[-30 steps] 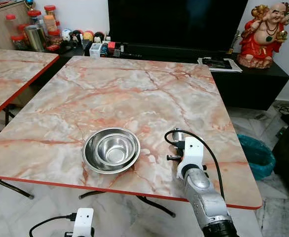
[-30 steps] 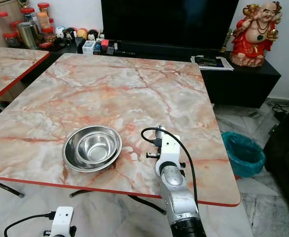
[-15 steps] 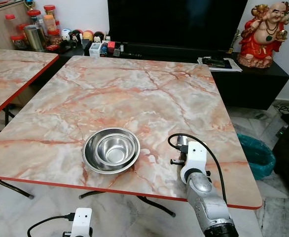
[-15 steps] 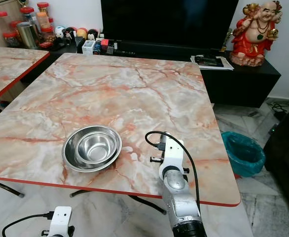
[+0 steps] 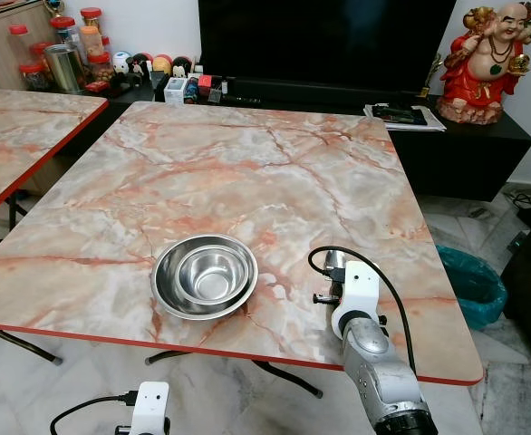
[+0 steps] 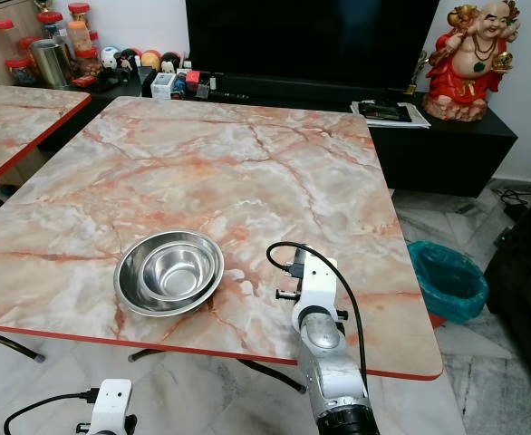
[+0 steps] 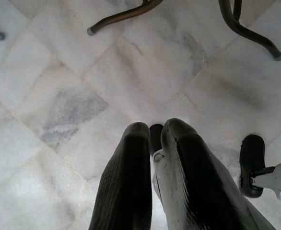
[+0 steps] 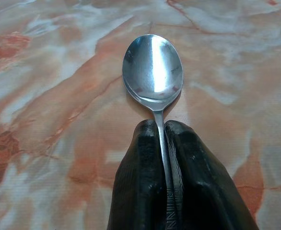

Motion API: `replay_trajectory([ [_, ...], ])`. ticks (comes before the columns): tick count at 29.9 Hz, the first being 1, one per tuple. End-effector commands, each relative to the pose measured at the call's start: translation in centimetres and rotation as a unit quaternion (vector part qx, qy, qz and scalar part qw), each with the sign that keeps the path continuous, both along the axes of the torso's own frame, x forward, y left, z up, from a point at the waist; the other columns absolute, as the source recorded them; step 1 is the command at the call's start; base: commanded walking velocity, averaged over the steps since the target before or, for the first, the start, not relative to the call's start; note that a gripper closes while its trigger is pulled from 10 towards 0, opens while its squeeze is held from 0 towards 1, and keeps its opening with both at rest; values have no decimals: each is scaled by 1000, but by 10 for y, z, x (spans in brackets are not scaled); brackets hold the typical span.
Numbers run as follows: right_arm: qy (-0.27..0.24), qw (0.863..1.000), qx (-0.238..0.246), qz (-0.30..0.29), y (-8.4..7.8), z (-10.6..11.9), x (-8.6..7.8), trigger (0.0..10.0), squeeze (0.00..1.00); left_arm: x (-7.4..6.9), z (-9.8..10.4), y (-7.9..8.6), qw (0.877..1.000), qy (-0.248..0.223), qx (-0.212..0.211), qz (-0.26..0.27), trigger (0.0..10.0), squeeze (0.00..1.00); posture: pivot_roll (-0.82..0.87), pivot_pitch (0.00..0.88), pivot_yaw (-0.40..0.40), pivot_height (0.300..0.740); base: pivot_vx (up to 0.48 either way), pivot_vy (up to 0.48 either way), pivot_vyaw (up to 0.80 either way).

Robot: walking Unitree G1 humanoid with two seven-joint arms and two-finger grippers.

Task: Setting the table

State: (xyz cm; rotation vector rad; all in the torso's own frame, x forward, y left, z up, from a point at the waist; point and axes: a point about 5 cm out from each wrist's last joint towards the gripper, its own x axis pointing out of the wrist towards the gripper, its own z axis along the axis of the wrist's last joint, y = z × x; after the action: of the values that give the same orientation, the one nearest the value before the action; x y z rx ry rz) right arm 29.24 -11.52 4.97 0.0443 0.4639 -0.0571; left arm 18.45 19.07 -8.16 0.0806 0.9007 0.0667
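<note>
**Spoon pinched over marbled counter**

Two nested steel bowls (image 5: 204, 275), round, shiny, nothing in them, near the front edge of the pink-veined marble-pattern counter (image 5: 238, 172) with red rim. Beside them to the right, right pincer (image 8: 160, 132) pressed on the thin handle of a polished metal spoon (image 8: 153, 67), oval bowl just over the surface. Left pincer (image 7: 152, 134) nearly shut, high over pale marble floor tiles (image 7: 59, 96). A few legible letters on the spoon's handle.
</note>
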Motion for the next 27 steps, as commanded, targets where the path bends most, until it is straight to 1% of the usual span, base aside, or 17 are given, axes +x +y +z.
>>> replay_trajectory([
  [1, 9, 1000, -3, 0, 2, -4, -1, 10000, 0, -1, 0, 1, 1000, 4, 9, -9, 10000, 0, -53, 0, -39, 736, 0, 0, 0],
  [8, 10, 1000, -2, 0, 2, -4, -1, 10000, 0, 0, 0, 1, 1000, 4, 10, -10, 10000, 0, -54, 0, -38, 736, 0, 0, 0],
  [9, 10, 1000, -2, 0, 2, -5, -2, 10000, 31, -1, 0, 1, 1000, 5, 10, -11, 10000, 0, -54, 0, -38, 736, 0, 0, 0],
  [10, 10, 1000, -3, 0, 2, -4, -2, 10000, 31, -1, 0, 1, 1000, 5, 10, -11, 10000, 0, -53, 0, -38, 736, 0, 0, 0],
  [12, 10, 1000, -2, 3, 3, -5, -1, 10000, 502, -1, 0, 1, 1000, 6, 10, -11, 10000, 0, -54, 0, -38, 736, 0, 0, 0],
  [13, 10, 1000, -1, 4, 3, -5, -1, 10000, 502, -1, 0, 1, 1000, 6, 10, -11, 10000, 0, -54, 0, -38, 736, 0, 0, 0],
  [14, 10, 1000, -1, 5, 3, -5, -1, 10000, 1000, 0, 0, 1, 1000, 6, 10, -11, 10000, 0, -53, 0, -39, 736, 0, 0, 0],
  [27, 9, 1000, -4, 5, 3, -4, 0, 10000, 1000, 2, 1, 2, 1000, 3, 12, -11, 10000, 0, -51, 0, -38, 736, 0, 0, 0],
])
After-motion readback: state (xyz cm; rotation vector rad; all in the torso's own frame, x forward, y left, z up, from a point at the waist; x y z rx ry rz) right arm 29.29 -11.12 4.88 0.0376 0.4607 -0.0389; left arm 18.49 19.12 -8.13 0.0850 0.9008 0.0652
